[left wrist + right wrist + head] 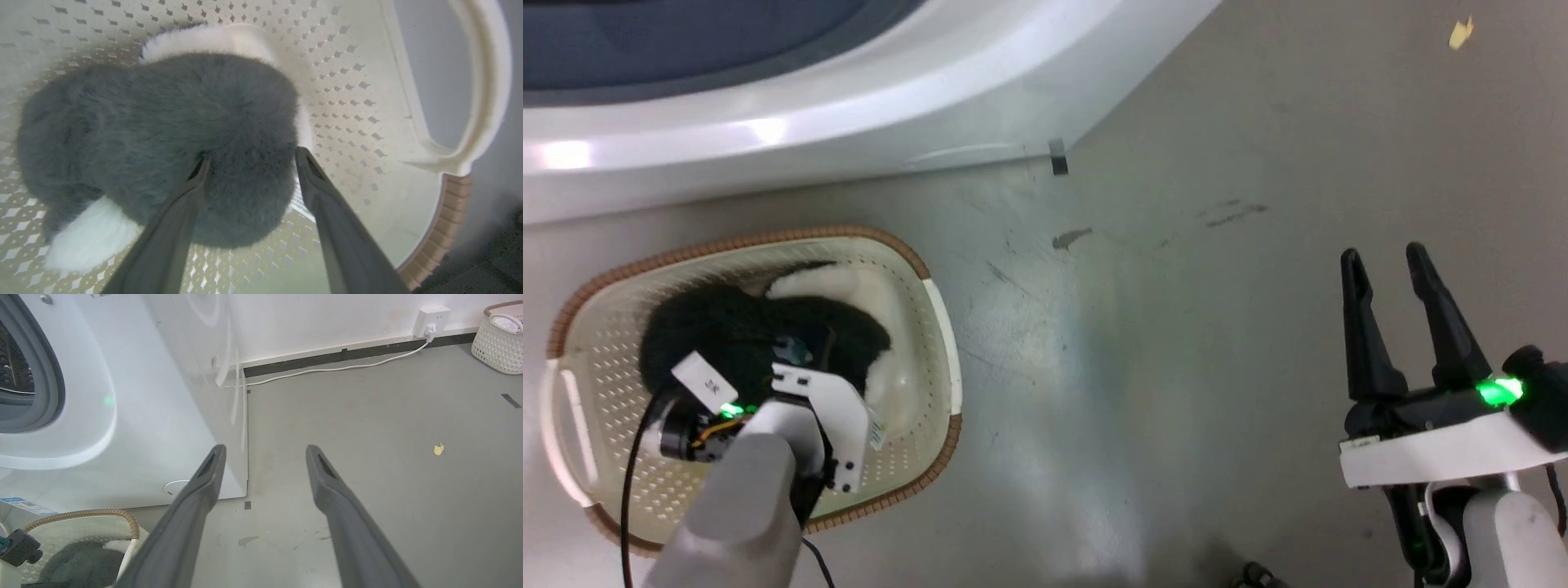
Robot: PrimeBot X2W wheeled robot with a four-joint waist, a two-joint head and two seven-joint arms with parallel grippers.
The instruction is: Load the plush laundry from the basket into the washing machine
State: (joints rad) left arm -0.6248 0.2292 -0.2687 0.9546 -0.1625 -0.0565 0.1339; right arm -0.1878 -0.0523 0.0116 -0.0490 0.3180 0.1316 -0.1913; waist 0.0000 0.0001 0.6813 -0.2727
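The cream basket (939,327) with a brown rim stands on the floor in front of the white washing machine (849,106). In it lies the plush laundry (727,327), dark fur with white patches. My left arm (768,465) reaches down into the basket. In the left wrist view my left gripper (251,161) is open, its two fingers straddling a rounded dark lobe of the plush (163,122), fingertips just above the fur. My right gripper (1383,255) hangs open and empty over bare floor to the right. The washer's grey door seal (49,375) shows in the right wrist view.
Grey floor stretches right of the basket. A yellow scrap (438,449) lies on it. At the back wall are a socket (433,316) with a white cable and another white woven basket (498,347). A black tape mark (1058,159) sits at the washer's corner.
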